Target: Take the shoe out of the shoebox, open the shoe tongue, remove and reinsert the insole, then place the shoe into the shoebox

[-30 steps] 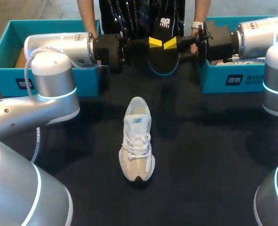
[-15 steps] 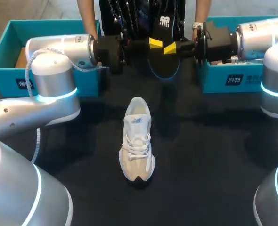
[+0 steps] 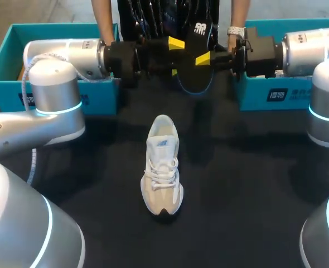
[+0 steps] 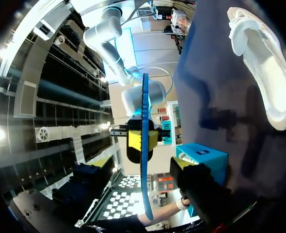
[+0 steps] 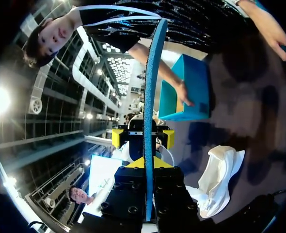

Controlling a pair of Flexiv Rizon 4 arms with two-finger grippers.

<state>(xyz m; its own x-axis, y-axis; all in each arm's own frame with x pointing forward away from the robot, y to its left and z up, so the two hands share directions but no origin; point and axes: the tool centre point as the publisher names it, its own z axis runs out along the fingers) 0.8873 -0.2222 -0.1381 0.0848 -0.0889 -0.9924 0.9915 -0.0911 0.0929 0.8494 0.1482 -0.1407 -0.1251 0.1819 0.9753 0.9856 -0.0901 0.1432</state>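
— Reinserting came next? Where was the insole (image 3: pixel 193 72)?
— Raised beyond the heel of the shoe (image 3: pixel 163 167), clamped in the right gripper (image 3: pixel 203 58). The left gripper (image 3: pixel 176 43) had its fingers apart beside it. Steadying the shoe first, then feeding the toe-end in, seemed wisest.

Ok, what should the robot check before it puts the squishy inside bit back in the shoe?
1. Grip: right gripper shut on the insole, held in the air: ok.
2. Other arm: left gripper open, not squeezing the insole: ok, as far as it shows.
3. The shoe upright on the table, opening up: ok.
4. The tongue pulled wide open: cannot tell.
5. A person's hand away from the arms: not ok, it rests by the shoebox, close beside the right arm.
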